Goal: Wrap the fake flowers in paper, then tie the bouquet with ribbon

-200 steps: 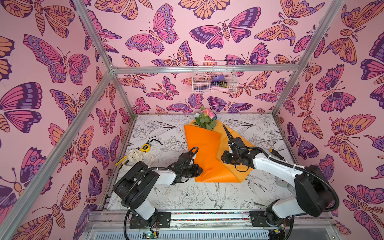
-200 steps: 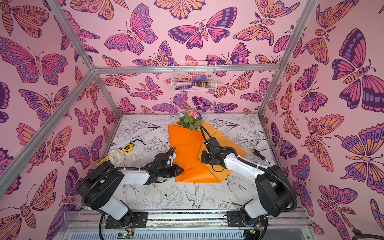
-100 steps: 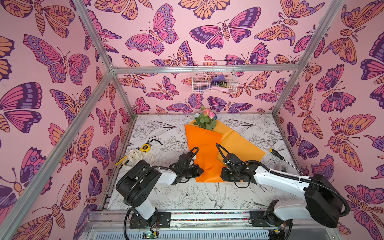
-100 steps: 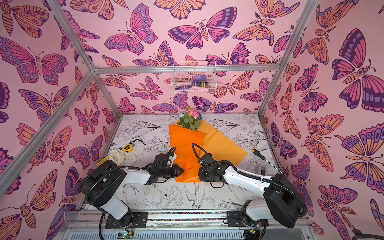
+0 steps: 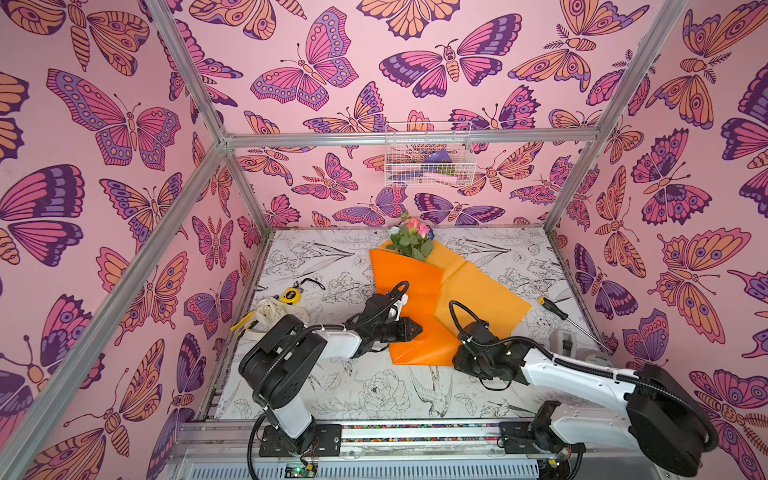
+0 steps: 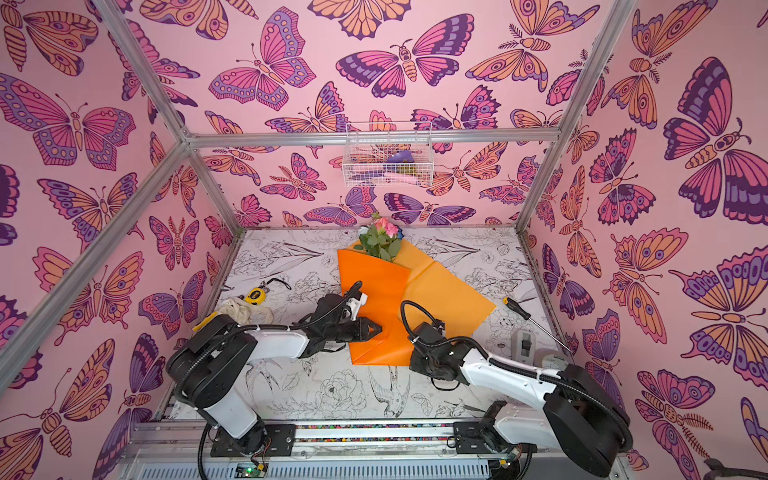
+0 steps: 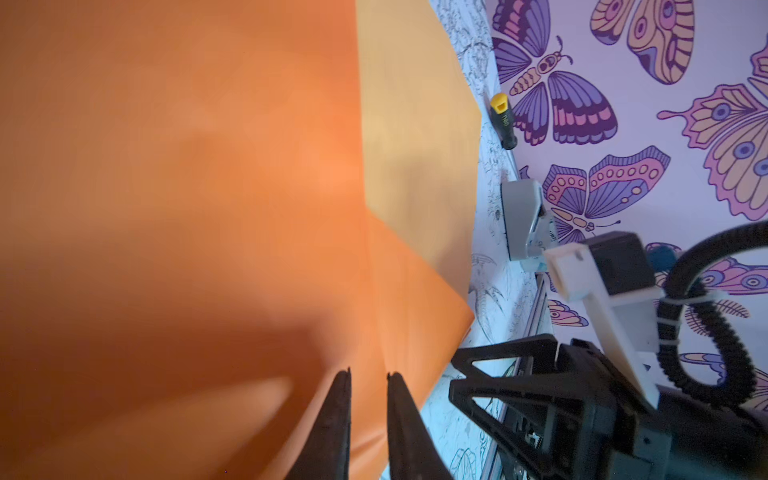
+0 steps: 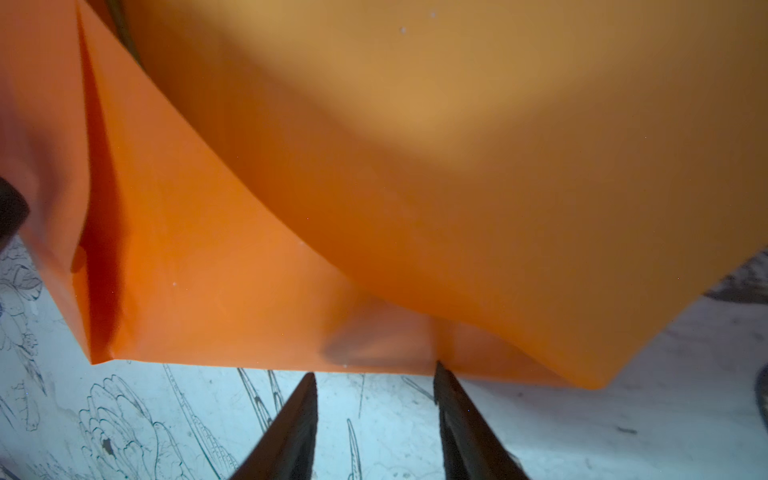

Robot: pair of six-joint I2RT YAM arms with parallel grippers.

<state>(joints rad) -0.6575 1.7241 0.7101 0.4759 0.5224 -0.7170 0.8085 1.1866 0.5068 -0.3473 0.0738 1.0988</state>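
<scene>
Bouquet (image 5: pixel 415 274), one; screwdriver (image 5: pixel 550 306), one

We see pink walls (image 5: pixel 332 62) printed with large butterflies in purple, magenta and orange. A silver aluminium frame (image 5: pixel 191 104) runs along the corners. A white wire basket (image 5: pixel 428 153) hangs from the frame's crossbar (image 5: pixel 311 139) on the back wall. Below the basket lies the floor (image 5: pixel 374 395), white with black line drawings of flowers and birds. Soft, even light fills the space around the basket.

The bouquet of fake flowers (image 5: pixel 412 243) lies on the table (image 5: pixel 332 257), blooms far, orange wrapping paper (image 5: pixel 415 299) folded left, spread right.
</scene>
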